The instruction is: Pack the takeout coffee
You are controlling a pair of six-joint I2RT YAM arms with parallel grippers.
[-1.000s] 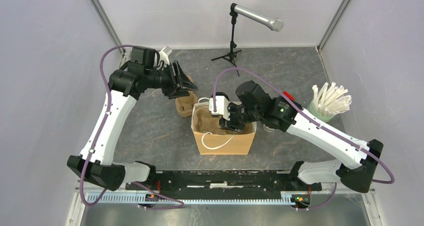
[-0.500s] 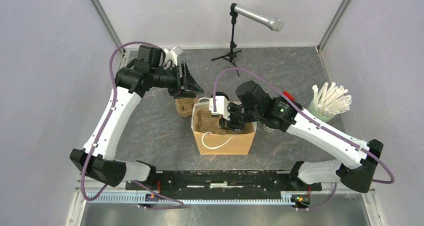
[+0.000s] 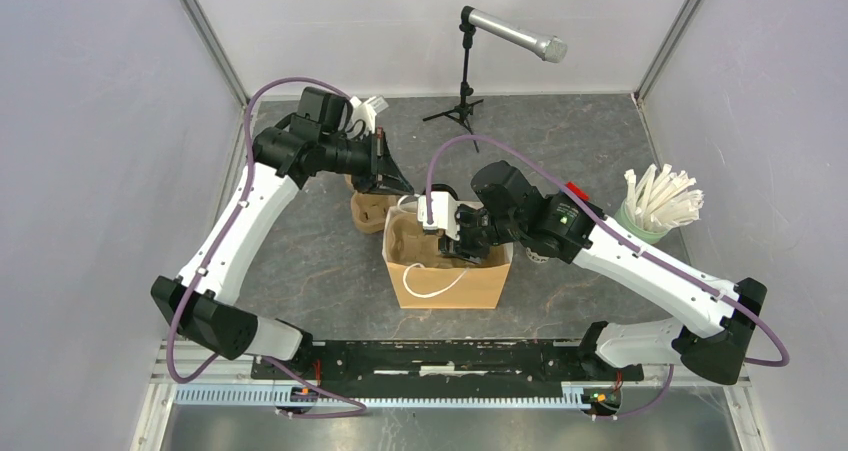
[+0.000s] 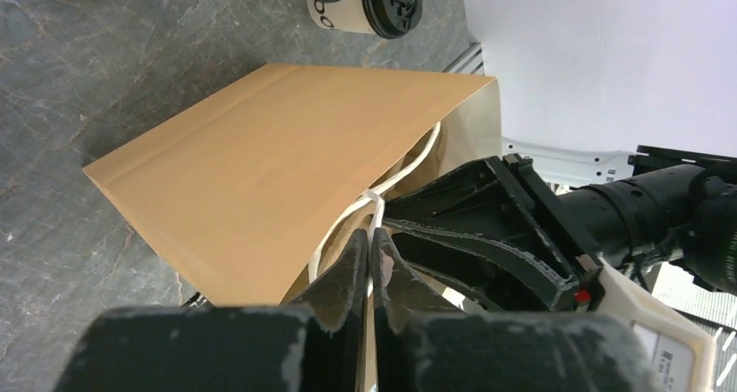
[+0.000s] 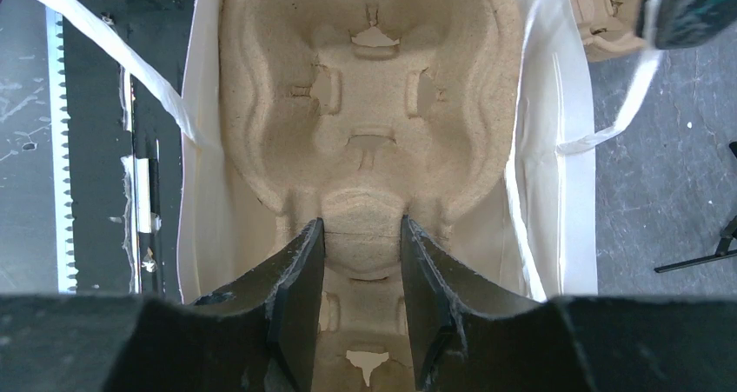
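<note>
Since my left gripper [image 3: 240, 231] has shifted slightly and closed at the bag [image 3: 450, 286], both arms now meet at that bag, and that is the real change in the last second. A moment ago the left gripper [image 4: 371, 244] hung spread above the spare carrier. Now its fingers are pressed together at the bag's far rim, and as far as I can see they pinch the white handle [image 4: 374, 199] that loops down into their tips. The right gripper [image 5: 361, 227] has not shifted. It reaches down inside the bag from the opposite side, its fingers clamped on either side of the centre ridge of the carrier [image 5: 365, 88], which sits low between the bag walls. The wells I can see ahead of those fingers are empty. The cups [image 4: 348, 14], white with black lids, stand on the table beyond the bag from my left gripper, well apart from both grippers and untouched. I read this as the bag being steadied by its handle so the carrier can be seated. The packing itself is barely begun, since no coffee is loaded yet. A hard tug on the thin handle could tip the bag.
</note>
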